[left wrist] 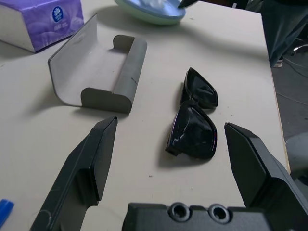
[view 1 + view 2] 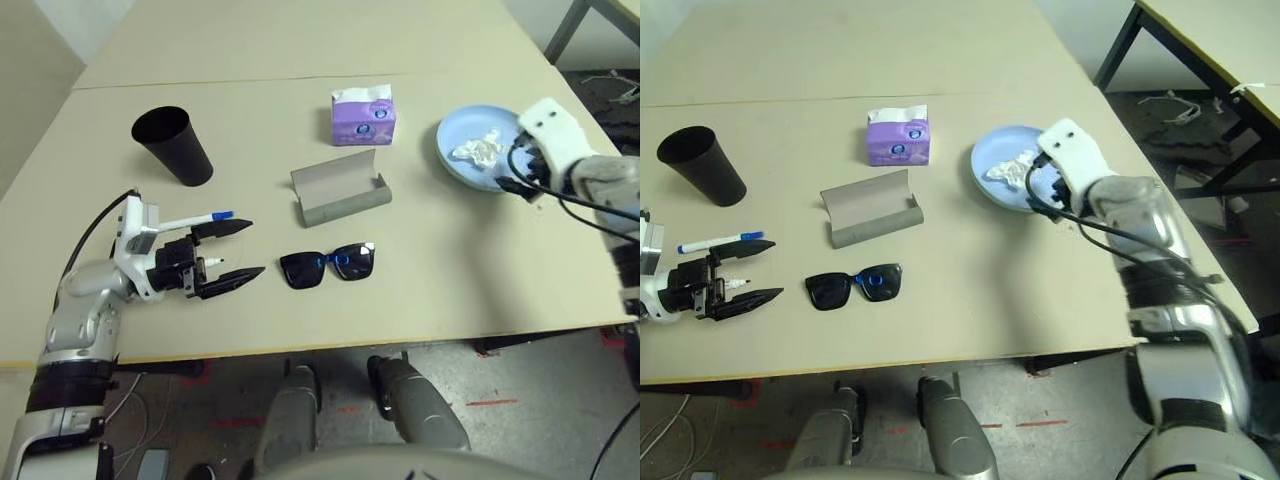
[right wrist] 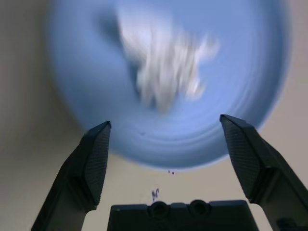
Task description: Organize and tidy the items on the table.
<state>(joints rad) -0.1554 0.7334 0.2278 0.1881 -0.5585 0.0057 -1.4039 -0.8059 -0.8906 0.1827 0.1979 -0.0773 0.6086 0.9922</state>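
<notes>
Tabletop (image 2: 300, 40) — pale beige, with a thin seam line running across its far part.

Black cup (image 2: 172, 145): far left, upright.

Purple tissue pack (image 2: 363, 116): far centre, upright, white tissue showing at its top.

Grey glasses case (image 2: 340, 189): centre, lid open, lying just nearer than the tissue pack.

Black sunglasses (image 2: 327, 266): folded, lenses black, lying just in front of the case and apart from it.

Blue plate (image 2: 990, 165): far right, resting on the table.

White tissue wad (image 2: 477, 150): lying on the blue plate.

White marker with blue cap (image 2: 190, 219): on the table at the left, beside the upper finger of the left gripper; whether they touch cannot be told.

Second white marker (image 2: 208, 264): its tip shows between the left gripper's fingers — the rest is hidden by the hand.

Left gripper (image 2: 240, 250): low over the table at the left, fingers spread wide, pointing toward the sunglasses, clamped on nothing.

Right gripper (image 3: 163, 139): above the near edge of the blue plate, fingers wide apart, empty; the wad lies beyond them.
</notes>
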